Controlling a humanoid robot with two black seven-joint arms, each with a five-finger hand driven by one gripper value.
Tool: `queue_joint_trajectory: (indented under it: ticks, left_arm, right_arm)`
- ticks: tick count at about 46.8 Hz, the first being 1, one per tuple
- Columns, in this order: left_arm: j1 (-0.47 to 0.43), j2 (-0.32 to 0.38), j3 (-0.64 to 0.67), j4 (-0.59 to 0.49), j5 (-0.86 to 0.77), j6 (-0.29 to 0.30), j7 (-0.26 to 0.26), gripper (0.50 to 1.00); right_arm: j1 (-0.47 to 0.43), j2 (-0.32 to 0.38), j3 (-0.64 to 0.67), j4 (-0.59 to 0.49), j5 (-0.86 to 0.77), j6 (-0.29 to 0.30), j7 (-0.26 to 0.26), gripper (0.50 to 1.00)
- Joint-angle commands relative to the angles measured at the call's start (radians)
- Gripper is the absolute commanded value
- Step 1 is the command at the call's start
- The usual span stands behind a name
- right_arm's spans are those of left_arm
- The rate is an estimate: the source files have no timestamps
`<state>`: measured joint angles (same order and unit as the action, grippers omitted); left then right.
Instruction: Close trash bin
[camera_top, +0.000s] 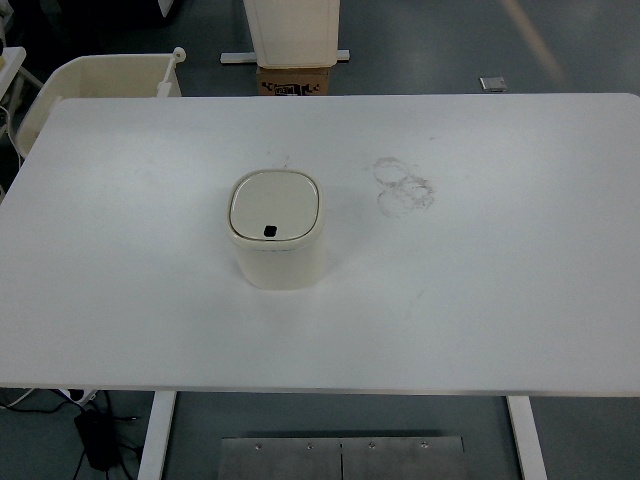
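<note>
A cream trash bin stands upright near the middle of the white table. Its lid lies flat and shut on top, with a small black button near the lid's front edge. Neither of my hands shows in the head view.
Faint ring marks stain the table right of the bin. Beyond the far edge stand a cream plastic crate at the left and a cardboard box with a white container on it.
</note>
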<state>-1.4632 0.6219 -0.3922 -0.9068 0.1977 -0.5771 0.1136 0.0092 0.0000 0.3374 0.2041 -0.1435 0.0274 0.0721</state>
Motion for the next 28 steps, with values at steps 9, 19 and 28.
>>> queue_joint_trajectory:
  ticks: [9,19,28]
  left_arm:
    - [0.089,-0.077,-0.04,0.163,-0.129,0.158,-0.04,1.0]
    - [0.173,-0.117,-0.066,0.269,-0.306,0.164,-0.069,1.0]
    - [0.273,-0.16,-0.143,0.362,-0.366,0.163,-0.075,1.0]
  right_arm:
    - [0.0,0.0,0.0,0.0,-0.001,0.0,0.0,0.993]
    - [0.0,0.0,0.0,0.0,-0.001,0.0,0.0,0.993]
    - [0.0,0.0,0.0,0.0,0.001,0.0,0.0,0.993]
